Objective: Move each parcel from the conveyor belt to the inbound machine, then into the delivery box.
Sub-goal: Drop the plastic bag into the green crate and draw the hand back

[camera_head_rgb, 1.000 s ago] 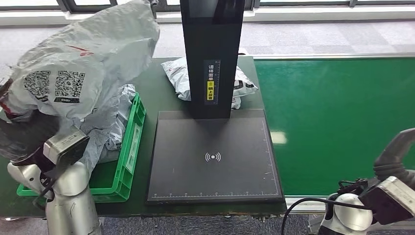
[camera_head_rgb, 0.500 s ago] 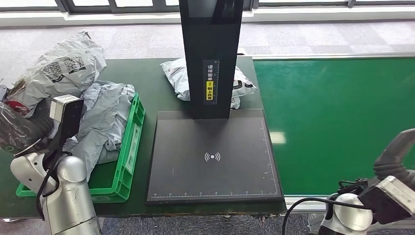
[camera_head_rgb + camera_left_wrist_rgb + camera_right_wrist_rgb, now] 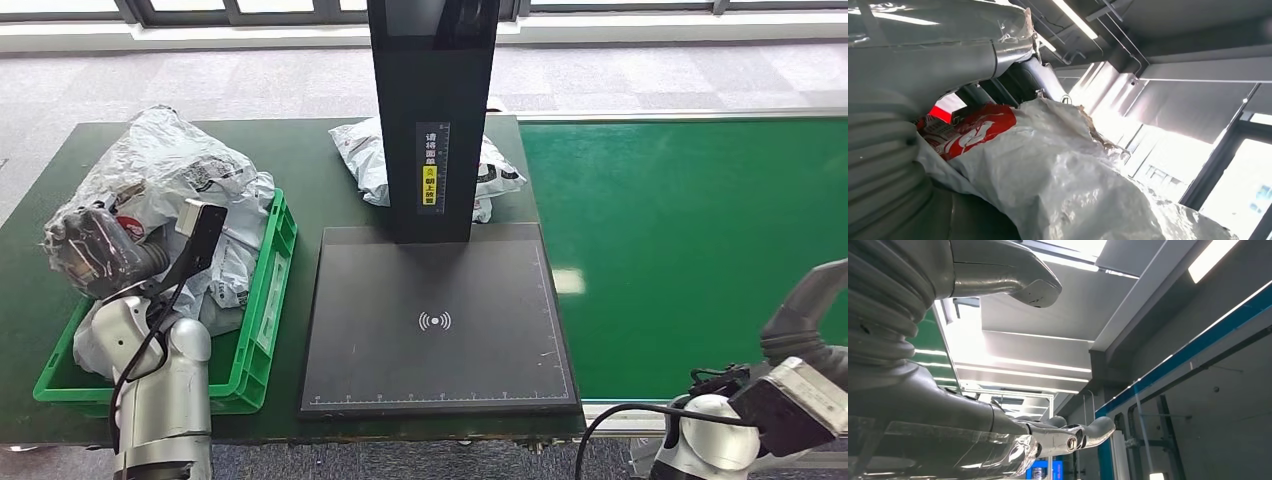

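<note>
My left hand (image 3: 98, 252) grips a crumpled grey parcel (image 3: 170, 165) with red print, low over the left end of the green delivery box (image 3: 262, 300). In the left wrist view the same parcel (image 3: 1073, 190) fills the space under my fingers (image 3: 1013, 80), its red label against the palm. The black inbound machine (image 3: 435, 345) lies bare in the middle, its column (image 3: 430, 110) rising behind. Another grey parcel (image 3: 362, 155) lies behind the column. My right hand (image 3: 973, 412) hangs low off the table's right end, its fingers (image 3: 1068, 436) apart with nothing in them.
More grey parcels (image 3: 232, 270) lie in the delivery box. The green conveyor belt (image 3: 690, 250) stretches along the right. My right forearm (image 3: 800, 395) sits at the lower right corner, below the belt's front edge.
My left arm has brought the parcel down from high in front of the camera to just above the delivery box. The right arm has stayed put.
</note>
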### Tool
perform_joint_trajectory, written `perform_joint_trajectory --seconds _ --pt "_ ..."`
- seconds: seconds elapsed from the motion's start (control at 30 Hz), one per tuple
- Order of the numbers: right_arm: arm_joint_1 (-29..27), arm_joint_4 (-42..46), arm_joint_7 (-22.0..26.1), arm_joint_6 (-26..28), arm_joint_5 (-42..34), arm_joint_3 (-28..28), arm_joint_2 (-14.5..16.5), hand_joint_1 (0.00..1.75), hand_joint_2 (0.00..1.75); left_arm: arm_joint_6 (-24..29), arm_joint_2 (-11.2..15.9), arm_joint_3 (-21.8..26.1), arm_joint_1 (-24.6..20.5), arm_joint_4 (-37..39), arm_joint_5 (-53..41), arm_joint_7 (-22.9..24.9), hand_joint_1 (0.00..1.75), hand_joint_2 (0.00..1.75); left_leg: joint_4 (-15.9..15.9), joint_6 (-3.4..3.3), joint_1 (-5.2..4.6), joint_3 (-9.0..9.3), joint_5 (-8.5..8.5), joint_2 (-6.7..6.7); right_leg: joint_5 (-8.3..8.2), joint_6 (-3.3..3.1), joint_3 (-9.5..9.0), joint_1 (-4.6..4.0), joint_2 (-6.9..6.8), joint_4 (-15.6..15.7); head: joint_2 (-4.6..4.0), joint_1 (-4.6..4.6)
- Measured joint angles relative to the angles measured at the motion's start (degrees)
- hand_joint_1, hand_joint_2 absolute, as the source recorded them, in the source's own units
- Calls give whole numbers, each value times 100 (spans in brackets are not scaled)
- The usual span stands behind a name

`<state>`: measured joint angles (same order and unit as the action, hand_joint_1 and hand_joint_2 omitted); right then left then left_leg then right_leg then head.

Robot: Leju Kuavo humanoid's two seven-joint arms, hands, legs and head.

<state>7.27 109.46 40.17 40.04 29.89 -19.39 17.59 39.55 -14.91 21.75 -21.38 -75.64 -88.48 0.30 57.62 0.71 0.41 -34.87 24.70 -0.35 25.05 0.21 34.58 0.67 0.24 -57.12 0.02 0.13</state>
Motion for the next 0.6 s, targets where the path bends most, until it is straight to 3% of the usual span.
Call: perform_joint_trajectory --seconds 0.17,0.27,0.47,0.6 --pt "1 -11 0 1 18 0 2 0 175 -158 49 -1 -67 207 -104 198 175 175 0 0 0 0 1 0 0 0 -1 0 -1 0 0 0" --pt "2 -41 1 0 42 0 2 0 175 -363 136 -67 -87 400 -123 562 175 175 0 0 0 1 0 0 0 0 -1 -1 -1 0 0 -1" --pt "5 -98 0 0 100 0 2 0 175 -1542 436 -569 -121 877 -140 1463 175 175 0 0 0 1 0 0 0 0 -1 -2 -1 -1 0 -1" --pt "5 -140 0 0 111 0 2 0 175 -2063 564 -832 -212 1211 -142 1692 175 175 0 0 0 0 0 0 0 0 -1 -1 -1 -1 0 0"
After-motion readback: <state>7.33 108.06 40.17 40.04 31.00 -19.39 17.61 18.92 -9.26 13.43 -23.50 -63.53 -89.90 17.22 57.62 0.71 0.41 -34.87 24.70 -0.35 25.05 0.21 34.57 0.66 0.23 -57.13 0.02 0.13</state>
